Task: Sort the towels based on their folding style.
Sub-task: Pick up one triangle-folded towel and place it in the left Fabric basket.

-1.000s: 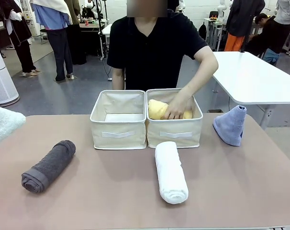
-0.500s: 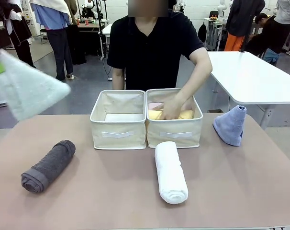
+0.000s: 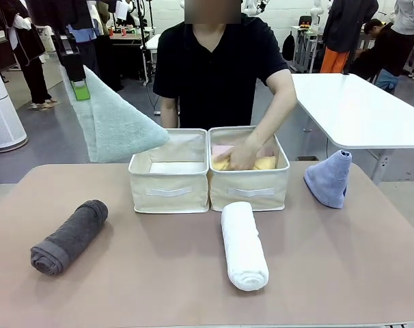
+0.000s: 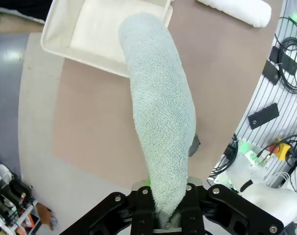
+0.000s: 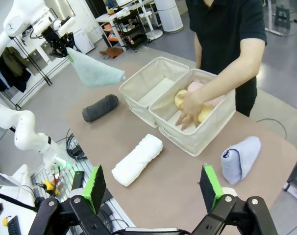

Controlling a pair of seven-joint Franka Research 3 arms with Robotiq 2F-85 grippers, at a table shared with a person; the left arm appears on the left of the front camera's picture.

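Mint-blue cone towel swings in from table's left side, now hanging just over rim of left bin. Left gripper clamped tight on its tip. Person's hand presses yellow roll down into right bin. Right gripper gapes wide, empty. Cone drop into left bin looks next.

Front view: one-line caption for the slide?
Left gripper holds mint towel aloft near left bin; person's hand in right bin.

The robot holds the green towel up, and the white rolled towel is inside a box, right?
No: the white rolled towel lies on the table in front of the boxes, as the front view shows. The left gripper does hold the green towel up.
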